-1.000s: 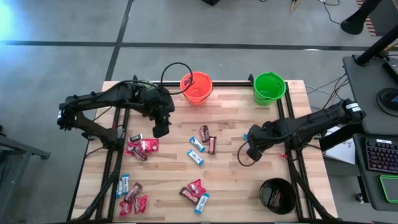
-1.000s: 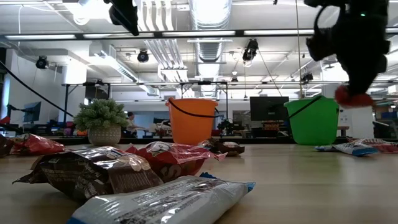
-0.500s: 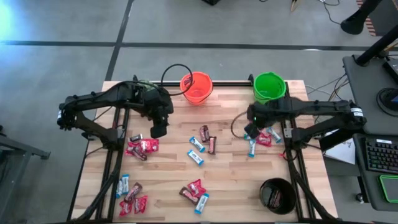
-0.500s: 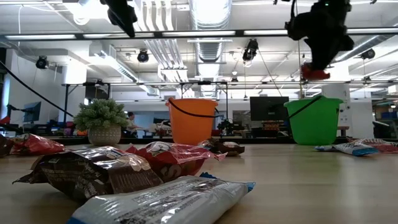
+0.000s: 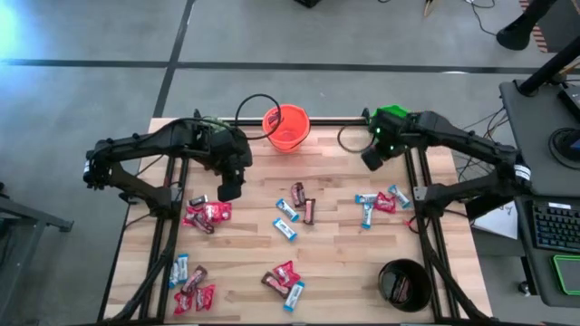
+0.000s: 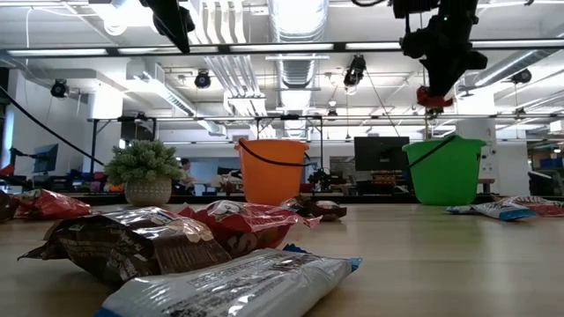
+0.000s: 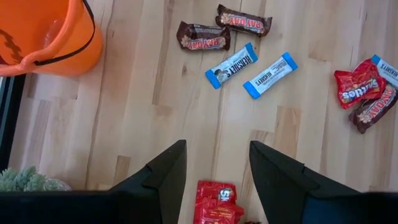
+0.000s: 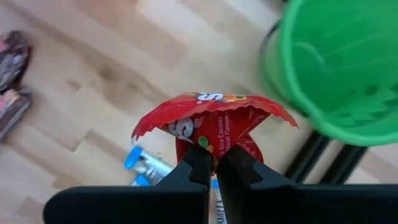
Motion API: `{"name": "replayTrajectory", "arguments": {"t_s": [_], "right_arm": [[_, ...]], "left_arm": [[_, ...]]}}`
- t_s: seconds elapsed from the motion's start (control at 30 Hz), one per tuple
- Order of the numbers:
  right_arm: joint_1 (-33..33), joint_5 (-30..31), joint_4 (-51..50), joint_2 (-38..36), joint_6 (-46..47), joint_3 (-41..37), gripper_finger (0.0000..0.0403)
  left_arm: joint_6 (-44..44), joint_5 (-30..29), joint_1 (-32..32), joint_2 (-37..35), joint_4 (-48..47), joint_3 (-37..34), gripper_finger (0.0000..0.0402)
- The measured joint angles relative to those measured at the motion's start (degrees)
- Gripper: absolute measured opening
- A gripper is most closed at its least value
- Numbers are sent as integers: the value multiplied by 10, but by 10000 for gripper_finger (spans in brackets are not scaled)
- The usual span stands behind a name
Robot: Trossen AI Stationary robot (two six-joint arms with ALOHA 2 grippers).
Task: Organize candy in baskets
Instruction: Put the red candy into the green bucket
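The wooden table [image 5: 335,244] carries three baskets: the orange basket [image 5: 285,127] at the middle of the far edge, the green basket [image 5: 395,116] toward the far right corner, largely covered from above by the right arm, and the black basket [image 5: 404,283] at the near right corner, with candy wrappers visible inside. The right gripper [image 8: 214,163], held high just beside the green basket's rim, is clamped tight on a red candy packet [image 8: 208,127], which fans out above the fingers. The left gripper [image 7: 214,168] hovers over the left half of the table with its jaws parted and nothing between them, above a red candy [image 7: 214,202] cut off by the frame. Loose candy lies in clusters: near the left edge [image 5: 207,214], the middle [image 5: 294,208], the right edge [image 5: 381,203], the near left corner [image 5: 190,285] and the near edge [image 5: 285,282].
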Motion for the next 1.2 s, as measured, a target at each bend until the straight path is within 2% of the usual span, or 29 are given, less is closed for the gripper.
{"name": "replayTrajectory", "arguments": {"t_s": [0.27,0.47,0.7,1.2], "right_arm": [[-103,0,1,0,-58,3,8],[-160,-1,8,0,-63,3,8],[-201,-3,36,11,-40,3,9],[-246,0,72,100,-33,3,9]], "left_arm": [[0,0,0,0,-2,0,158],[0,0,0,0,-6,0,158],[8,0,0,0,-8,0,158],[17,0,0,0,-25,0,158]]}}
